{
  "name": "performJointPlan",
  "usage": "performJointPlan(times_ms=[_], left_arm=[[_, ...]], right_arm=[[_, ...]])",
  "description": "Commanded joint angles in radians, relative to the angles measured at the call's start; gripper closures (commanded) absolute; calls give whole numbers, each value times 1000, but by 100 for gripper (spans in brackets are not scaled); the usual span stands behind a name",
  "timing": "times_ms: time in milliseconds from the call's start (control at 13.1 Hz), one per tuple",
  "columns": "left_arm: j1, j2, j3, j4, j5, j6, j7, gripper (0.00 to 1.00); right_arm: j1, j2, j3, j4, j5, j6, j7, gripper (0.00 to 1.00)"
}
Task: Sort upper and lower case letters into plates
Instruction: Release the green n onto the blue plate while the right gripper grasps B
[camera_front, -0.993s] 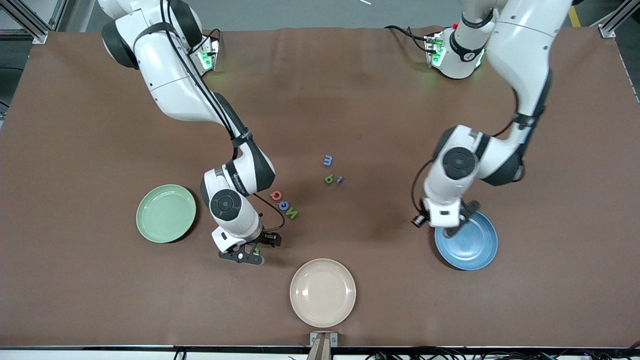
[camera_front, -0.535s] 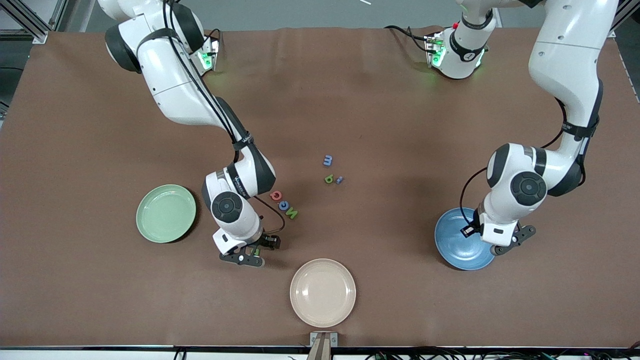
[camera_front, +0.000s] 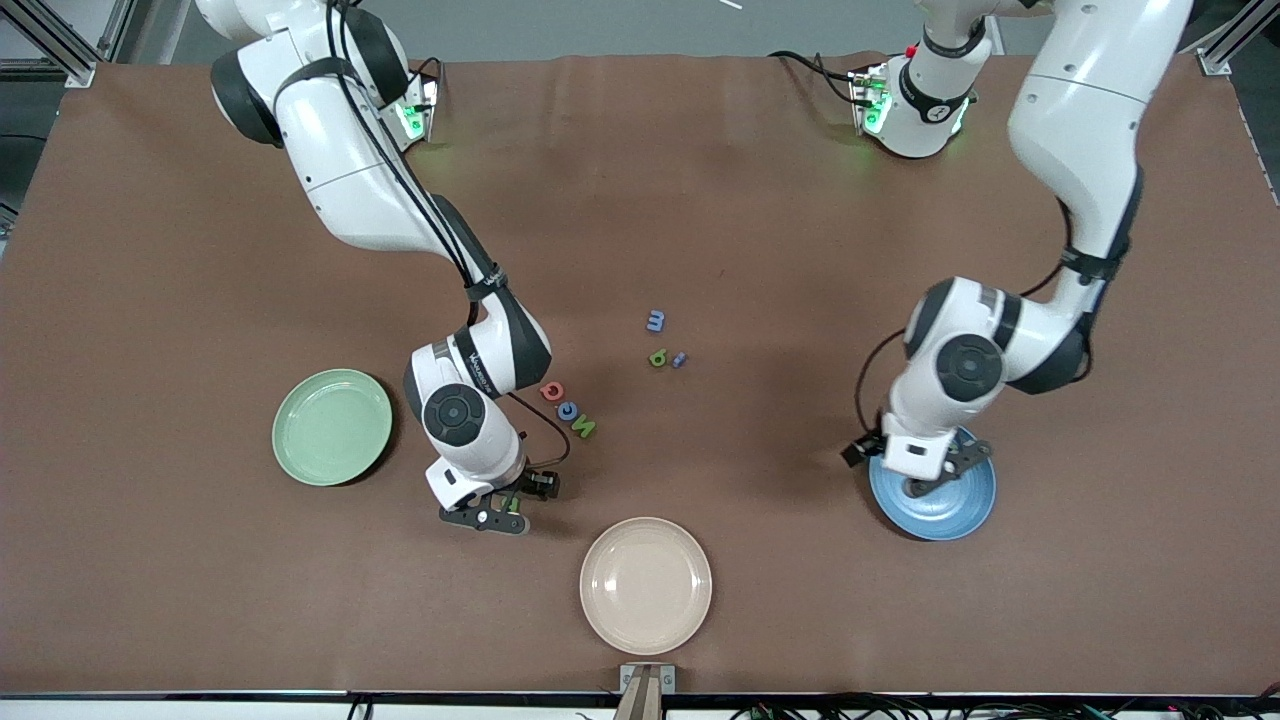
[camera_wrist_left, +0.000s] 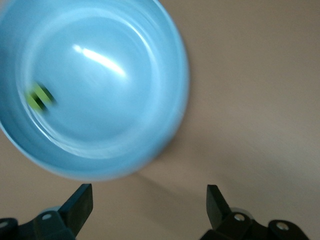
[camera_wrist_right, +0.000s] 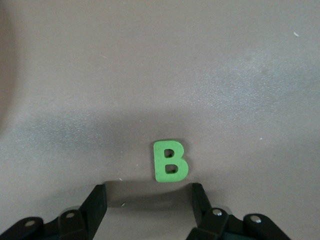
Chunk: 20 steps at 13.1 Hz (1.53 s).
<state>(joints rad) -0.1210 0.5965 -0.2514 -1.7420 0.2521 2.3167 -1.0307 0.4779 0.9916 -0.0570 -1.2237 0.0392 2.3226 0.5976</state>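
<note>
Your right end effector (camera_wrist_right: 147, 207) hangs low over the brown worktop (camera_front: 700, 200), its two fingers spread wide and empty, with a small flat green foam letter B (camera_wrist_right: 170, 160) lying just ahead of the gap. From this letter, the round pale mint green plate (camera_front: 332, 427) is at about ten o'clock in the front view. Your left end effector (camera_wrist_left: 150, 210) is over the round medium blue plate (camera_front: 945, 500), also wide open and holding nothing; a small yellow-green piece (camera_wrist_left: 39, 96) lies inside that plate. I judge your left gripper has just released that piece into the plate, with the picking of the B still to come. Next you should lower the right fingers around it, close, then carry it to the mint plate.
</note>
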Motion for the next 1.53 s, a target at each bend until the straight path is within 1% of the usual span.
performJointPlan(times_ms=[0,76,153,229,306,458,611,688,764,840,917,993,1070,1146,1299,1452], left_arm=[[-99,-14,-17,-1,3,-23,-208,1],[-150,-9,-17,1,4,-20,-298,1],[-187,9,-17,4,4,-16,-360,1],[-221,17,-17,2,1,-14,-400,1],[-253,23,-19,2,1,-14,-443,3],[-310,42,-19,2,1,-8,-512,13],[-354,61,-17,2,1,32,-572,17],[-367,71,-19,2,1,49,-595,18],[-380,74,-19,2,-1,59,-598,19],[-402,81,-19,2,-4,69,-604,20],[-407,89,-19,4,-7,72,-614,21],[-407,95,-19,2,-7,95,-617,22],[-408,97,-19,4,-7,102,-618,22],[-408,97,-19,4,-7,105,-624,22],[-417,106,-19,4,-7,107,-624,23],[-419,109,-19,4,-5,107,-624,33]], right_arm=[[4,13,5,16,-10,-8,-1,25],[4,13,3,16,-10,-8,-2,30],[2,13,5,16,-9,-9,-2,36],[2,13,5,16,-9,-12,-2,46],[1,12,5,16,-9,-12,-4,53],[-2,12,5,16,-9,-12,-5,64],[-5,12,5,16,-9,-12,-21,77],[-8,12,5,16,-9,-12,-24,86],[-10,12,5,16,-9,-12,-25,92],[-10,12,5,16,-9,-12,-25,92],[-10,12,5,16,-9,-11,-24,90],[-10,12,5,16,-9,-6,-24,61],[-12,12,5,16,-10,-5,-24,48],[-12,12,3,16,-12,-3,-25,32],[-16,12,2,16,-13,-3,-56,30],[-27,12,-15,18,-13,0,-120,30]])
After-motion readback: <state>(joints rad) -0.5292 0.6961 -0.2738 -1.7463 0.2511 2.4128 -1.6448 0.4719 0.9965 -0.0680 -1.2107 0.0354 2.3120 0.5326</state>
